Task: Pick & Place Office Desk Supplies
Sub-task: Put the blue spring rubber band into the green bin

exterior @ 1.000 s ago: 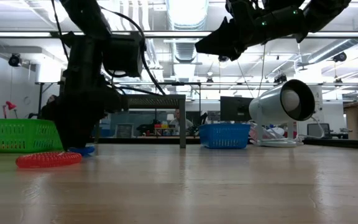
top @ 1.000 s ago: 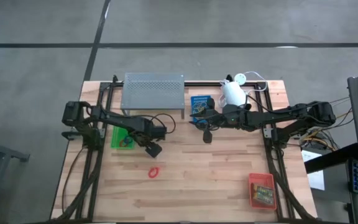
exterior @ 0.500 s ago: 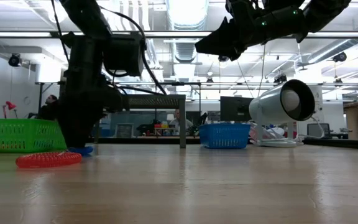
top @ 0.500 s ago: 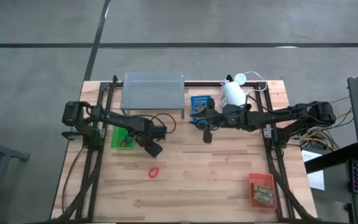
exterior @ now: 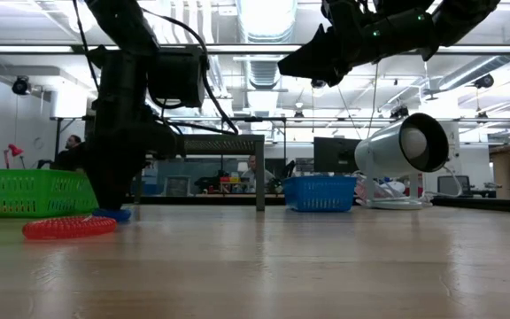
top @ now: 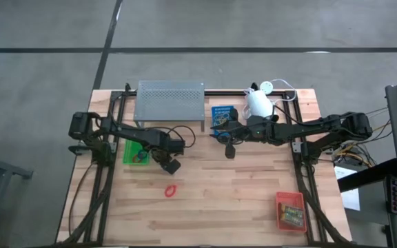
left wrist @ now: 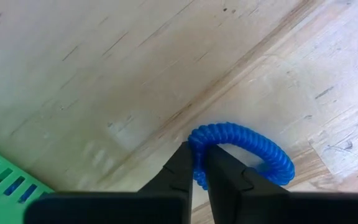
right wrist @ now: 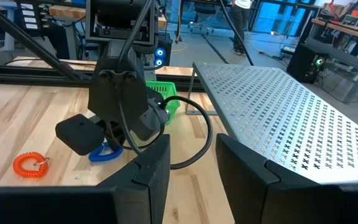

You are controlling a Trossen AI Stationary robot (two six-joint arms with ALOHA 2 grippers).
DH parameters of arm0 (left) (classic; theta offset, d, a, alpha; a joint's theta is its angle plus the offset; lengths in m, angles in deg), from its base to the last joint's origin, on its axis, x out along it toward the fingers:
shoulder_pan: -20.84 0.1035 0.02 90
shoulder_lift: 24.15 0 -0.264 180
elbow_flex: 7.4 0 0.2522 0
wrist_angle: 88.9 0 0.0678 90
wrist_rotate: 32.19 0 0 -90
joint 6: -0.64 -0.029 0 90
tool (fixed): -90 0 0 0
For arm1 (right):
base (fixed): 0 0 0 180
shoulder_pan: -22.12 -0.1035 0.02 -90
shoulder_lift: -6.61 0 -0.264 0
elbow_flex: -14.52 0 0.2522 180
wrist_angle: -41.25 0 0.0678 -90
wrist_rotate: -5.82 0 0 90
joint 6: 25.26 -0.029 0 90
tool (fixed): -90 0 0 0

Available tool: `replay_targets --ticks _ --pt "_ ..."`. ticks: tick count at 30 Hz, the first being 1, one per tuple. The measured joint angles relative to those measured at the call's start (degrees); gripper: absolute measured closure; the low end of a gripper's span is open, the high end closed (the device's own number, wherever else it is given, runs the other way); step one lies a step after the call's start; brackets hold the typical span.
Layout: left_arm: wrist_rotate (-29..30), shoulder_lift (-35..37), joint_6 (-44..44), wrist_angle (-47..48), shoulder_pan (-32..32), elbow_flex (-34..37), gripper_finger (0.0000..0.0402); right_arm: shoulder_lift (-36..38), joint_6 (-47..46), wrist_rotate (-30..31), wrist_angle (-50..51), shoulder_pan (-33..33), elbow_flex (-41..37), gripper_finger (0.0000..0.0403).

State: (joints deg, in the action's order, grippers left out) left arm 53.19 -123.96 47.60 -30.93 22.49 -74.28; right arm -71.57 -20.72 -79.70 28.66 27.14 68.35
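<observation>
Since a second ago my left jaws (left wrist: 197,165) have closed from wide to pinching the blue loop (left wrist: 247,146) lying on the counter (top: 240,186) beside the green tray (top: 131,153), ready to lift it, while my right jaws (right wrist: 191,163) hang part open, empty.

A ribbed blue loop (left wrist: 244,149) lay flat on the table beside the green tray (top: 134,152) (its rim pinched); a red loop (top: 172,189) lay nearer the front edge.
</observation>
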Motion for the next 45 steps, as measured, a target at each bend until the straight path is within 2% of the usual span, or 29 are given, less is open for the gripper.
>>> replay_targets --ticks 24,39,45 --pt "0.35 2.13 -0.02 2.79 0.00 -0.85 0.0374 0.00 0.00 -0.01 0.01 0.00 -0.02 0.0275" --pt "0.19 7.47 0.02 6.19 -0.07 -0.91 0.0374 0.00 0.00 0.01 0.11 0.02 -0.01 0.0275" --pt "2.46 11.08 0.15 7.93 -0.09 -1.59 0.0374 0.00 0.00 -0.02 0.71 0.00 0.00 0.0275"
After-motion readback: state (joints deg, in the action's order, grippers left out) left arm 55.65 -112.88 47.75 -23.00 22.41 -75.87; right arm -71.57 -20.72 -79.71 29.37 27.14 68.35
